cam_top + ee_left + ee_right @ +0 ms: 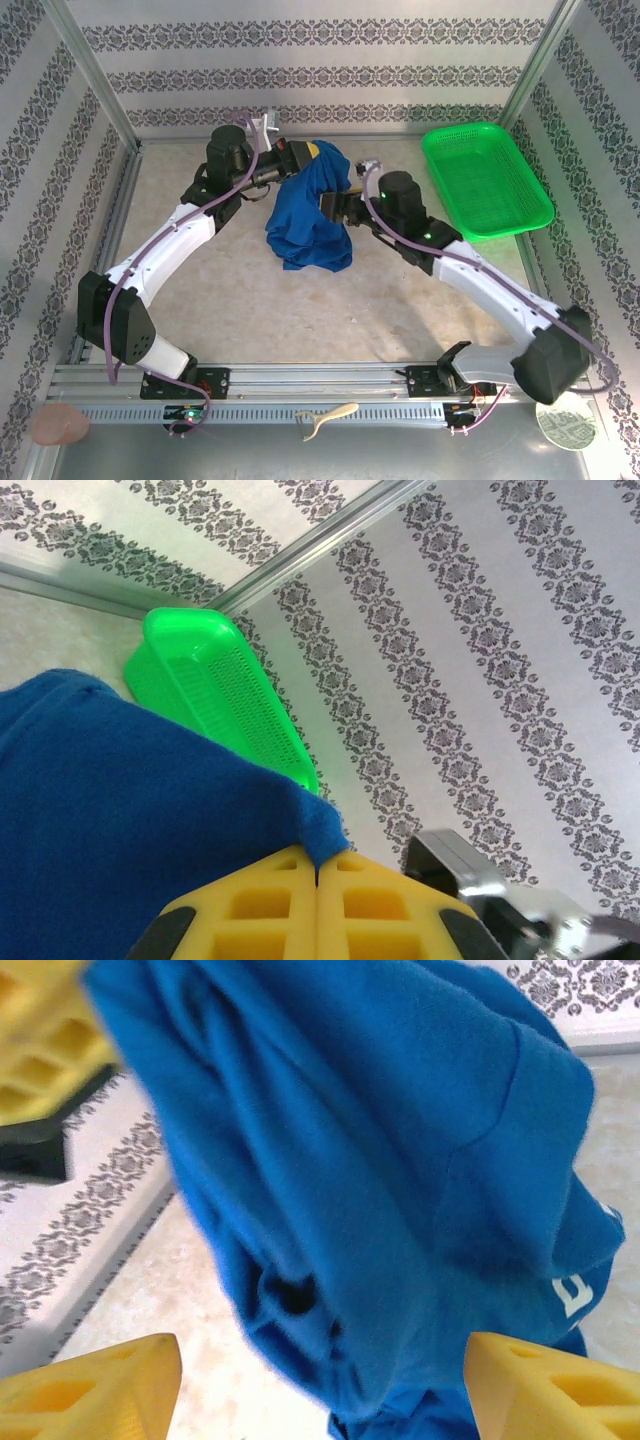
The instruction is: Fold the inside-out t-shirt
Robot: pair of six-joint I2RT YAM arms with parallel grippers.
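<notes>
Top external view: t-shirt hangs bunched between the two end effectors

Near the back of the worktop (200, 290), the blue t-shirt (310, 220) hangs in a crumpled column. Its top corner is pinched by the left end effector (312, 152). From the left wrist view, that end effector's yellow fingers (260, 910) are pressed together with a peak of blue cloth caught between their tips. The rest of the cloth spreads away to the left below them.

The right end effector (333, 207) sits against the right side of the hanging bundle, about halfway down. In the right wrist view its two yellow fingers (100, 1390) stand wide apart at the bottom corners. Folds of the t-shirt hang ahead of and between them, and they are not clamped on the cloth. A bit of white lettering (575, 1295) shows on a fold at the right.

Whether the bottom of the t-shirt rests on the worktop or hangs just above it, I cannot tell. A green basket (487, 180) lies at the back right, well apart from the t-shirt and beside the patterned wall (320, 70).
</notes>
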